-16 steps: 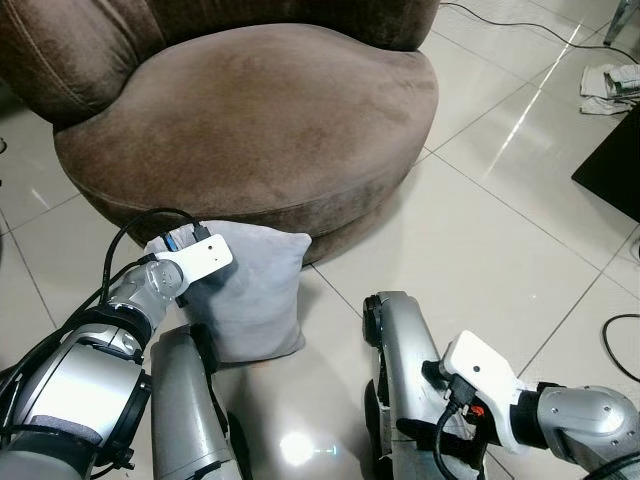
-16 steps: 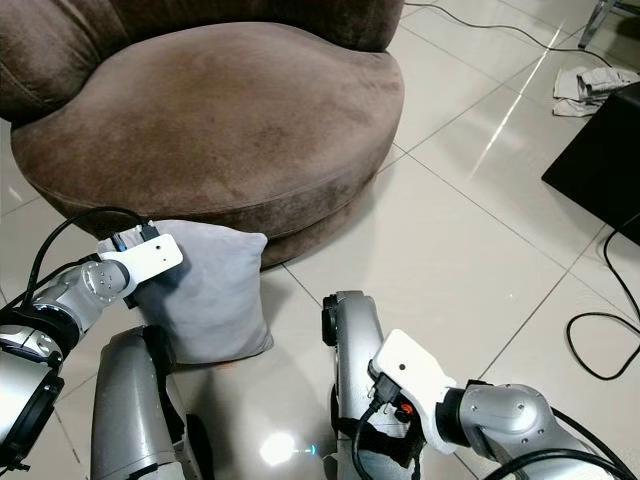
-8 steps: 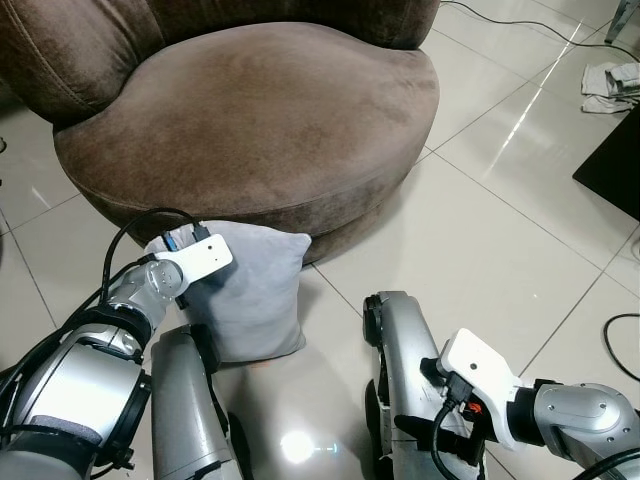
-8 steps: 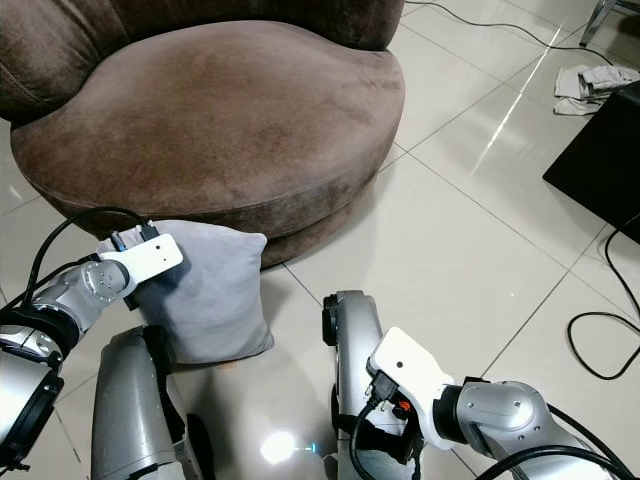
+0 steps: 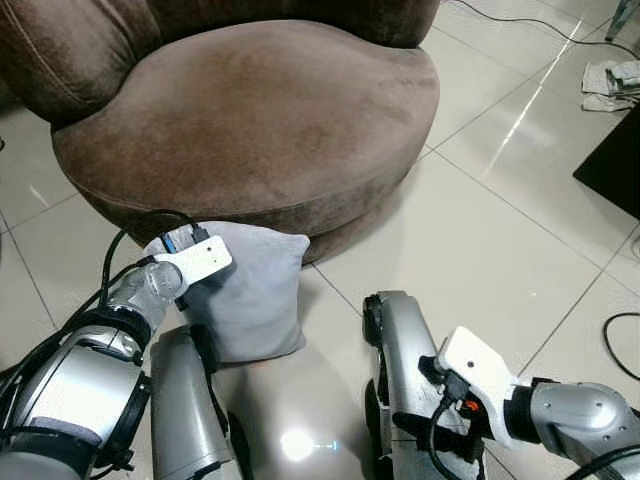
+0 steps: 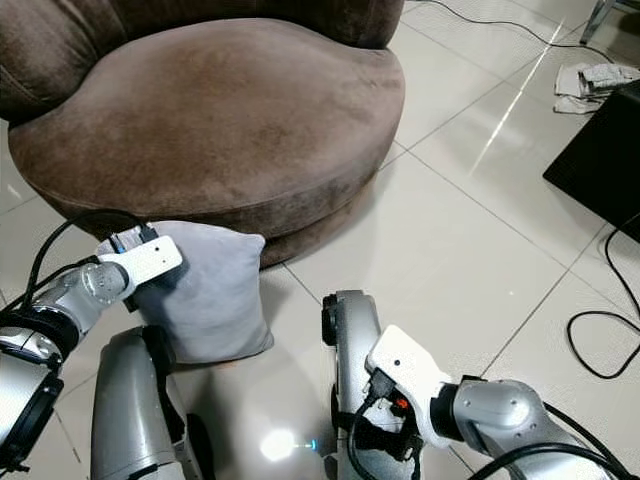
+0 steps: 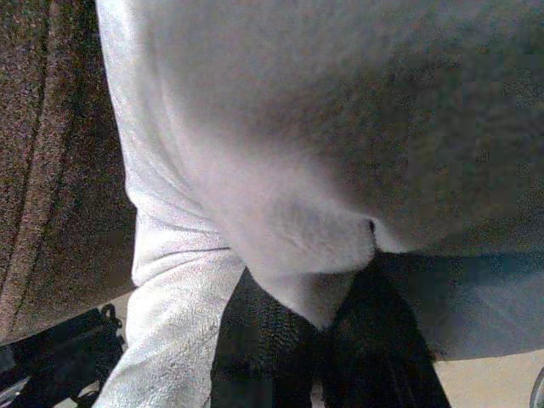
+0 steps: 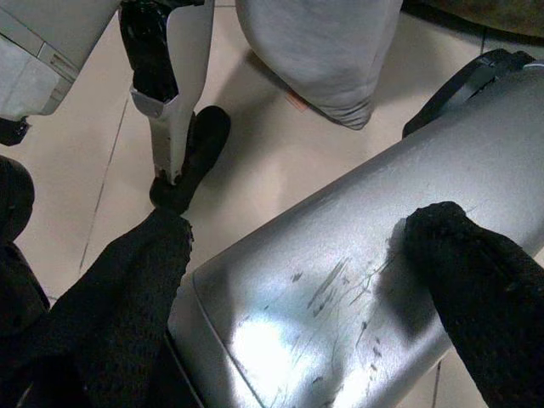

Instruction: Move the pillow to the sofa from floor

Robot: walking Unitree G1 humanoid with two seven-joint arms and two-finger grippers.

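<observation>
A grey pillow (image 5: 252, 290) stands on the tiled floor, leaning against the base of the brown round sofa (image 5: 250, 120). My left gripper (image 7: 319, 321) is at the pillow's upper left edge, shut on a pinched fold of its fabric (image 7: 297, 246). In the head views the white wrist camera (image 5: 195, 262) covers the fingers. My right gripper (image 8: 297, 280) is low at the right, open, its black fingers (image 8: 127, 289) spread above my silver leg (image 8: 340, 280) and apart from the pillow.
My two silver legs (image 5: 400, 350) stand on the glossy tiles in front of the sofa. A black panel (image 5: 612, 165) and crumpled cloth (image 5: 610, 80) lie at the right. Cables (image 5: 622, 335) run across the floor at the right edge.
</observation>
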